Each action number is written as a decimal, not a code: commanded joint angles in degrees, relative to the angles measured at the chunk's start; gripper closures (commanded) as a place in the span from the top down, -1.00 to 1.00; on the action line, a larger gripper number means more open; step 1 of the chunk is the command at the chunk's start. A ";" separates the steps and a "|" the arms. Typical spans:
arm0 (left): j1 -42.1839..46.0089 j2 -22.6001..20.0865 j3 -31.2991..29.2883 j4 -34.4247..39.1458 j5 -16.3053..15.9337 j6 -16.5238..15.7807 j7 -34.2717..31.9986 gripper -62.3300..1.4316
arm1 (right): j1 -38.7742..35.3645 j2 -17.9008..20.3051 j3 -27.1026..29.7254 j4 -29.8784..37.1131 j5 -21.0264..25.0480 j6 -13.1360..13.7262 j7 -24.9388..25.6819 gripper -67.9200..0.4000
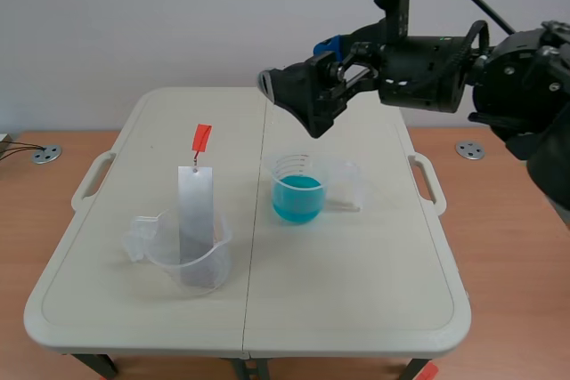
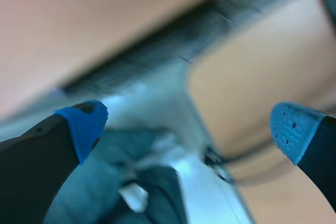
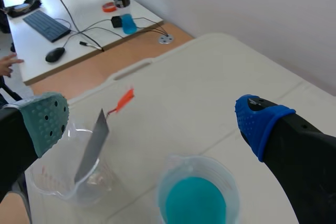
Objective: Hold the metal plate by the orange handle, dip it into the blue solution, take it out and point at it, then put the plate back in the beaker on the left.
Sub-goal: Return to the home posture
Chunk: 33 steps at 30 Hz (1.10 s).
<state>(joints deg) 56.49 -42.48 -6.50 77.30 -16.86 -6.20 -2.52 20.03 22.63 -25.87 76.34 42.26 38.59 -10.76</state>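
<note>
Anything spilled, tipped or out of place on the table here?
Nothing stands out. The metal plate leans in the left beaker with its orange handle up; the beaker of blue solution stands upright, no spill visible. The right tool hangs open above it.

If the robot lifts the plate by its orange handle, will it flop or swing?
The plate stands straight, leaning in the beaker, so it is probably stiff, not floppy. It looks thin, so likely light. The handle seems joined by a thin link, so the plate may swing when lifted.
</note>
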 commanded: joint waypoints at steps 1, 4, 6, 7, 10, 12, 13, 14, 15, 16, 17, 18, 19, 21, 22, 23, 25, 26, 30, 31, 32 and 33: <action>0.48 0.20 -1.95 2.58 -0.07 -0.39 -1.16 1.00 | -0.81 1.07 1.60 2.05 0.83 0.20 0.81 0.96; 0.48 0.20 -7.13 5.77 -0.11 -0.39 -1.99 1.00 | -3.63 3.21 4.11 4.42 0.83 0.20 0.85 0.95; 0.48 0.20 -9.42 7.78 -0.11 -0.42 -3.78 1.00 | -5.79 4.59 5.60 5.92 0.81 0.20 1.09 0.95; 0.48 0.20 -10.16 8.85 -0.11 -0.42 -4.74 1.00 | -6.88 5.22 6.25 6.67 0.81 0.20 1.29 0.95; 0.46 0.20 -10.99 12.20 -0.07 -0.42 -7.48 1.00 | -9.90 7.02 7.98 8.46 0.81 0.15 2.16 0.95; 0.46 0.20 -10.97 14.49 -0.04 -0.48 -9.33 1.00 | -11.82 8.11 8.94 9.70 0.79 -0.07 2.80 0.95; 0.31 0.20 -10.97 15.67 -0.04 -0.61 -10.36 1.00 | -12.74 8.63 9.35 10.34 0.81 -0.17 2.84 0.95; 0.02 0.20 -10.97 16.85 -0.04 -0.63 -11.13 1.00 | -13.60 9.16 9.77 10.99 0.79 -0.24 3.04 0.95; -0.52 0.20 -10.97 17.92 -0.07 -0.63 -11.47 1.00 | -14.51 9.64 10.14 11.61 0.79 -0.31 3.26 0.95; -1.29 0.20 -10.86 18.95 -0.07 -0.81 -11.61 1.00 | -15.43 10.10 10.56 12.20 0.79 -0.63 3.45 0.95; -2.19 0.22 -10.82 19.89 -0.07 -0.98 -11.61 1.00 | -16.28 10.47 10.95 12.79 0.81 -1.18 3.72 0.95; -3.10 0.24 -10.75 20.72 -0.07 -1.25 -11.63 1.00 | -17.09 10.78 11.37 13.29 0.79 -1.57 4.15 0.95; -4.11 0.22 -10.62 21.53 -0.09 -1.84 -11.63 1.00 | -17.94 11.13 11.80 13.73 0.79 -1.77 4.85 0.95; -6.21 0.22 -10.05 22.80 -0.07 -3.10 -11.63 1.00 | -19.47 11.47 12.63 14.62 0.76 -1.84 6.03 0.95; -7.30 0.22 -9.55 23.28 -0.07 -3.69 -11.63 1.00 | -20.17 11.47 13.07 14.99 0.76 -2.14 6.05 0.95; -8.39 0.22 -8.92 23.67 -0.07 -4.09 -11.63 1.00 | -20.76 11.47 13.38 15.39 0.74 -2.21 6.05 0.95; -10.47 0.22 -7.21 24.30 -0.02 -4.39 -11.61 1.00 | -21.90 11.45 13.84 15.91 0.35 -2.23 6.08 0.95; -11.50 0.24 -6.25 24.41 0.00 -4.52 -11.63 1.00 | -22.27 11.45 13.92 16.02 0.35 -2.23 6.23 0.95; -15.67 0.79 -1.86 24.41 0.24 -5.11 -11.63 1.00 | -23.85 11.45 13.92 16.20 -0.31 -3.61 6.32 0.95; -16.68 0.90 -0.72 24.41 0.46 -5.16 -11.67 1.00 | -24.11 11.41 13.92 16.26 -0.57 -3.72 6.56 0.95; -17.62 0.96 0.44 24.41 0.61 -5.16 -11.82 1.00 | -24.24 11.34 13.92 16.28 -0.76 -3.91 6.97 0.95; -18.58 1.07 1.49 24.41 0.83 -5.14 -12.22 1.00 | -24.55 11.32 13.97 16.31 -1.09 -4.52 7.30 0.95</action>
<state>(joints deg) 38.28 -41.87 -5.02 101.25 -15.92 -11.25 -13.43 -5.17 33.52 -12.36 91.53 40.58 34.65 -4.78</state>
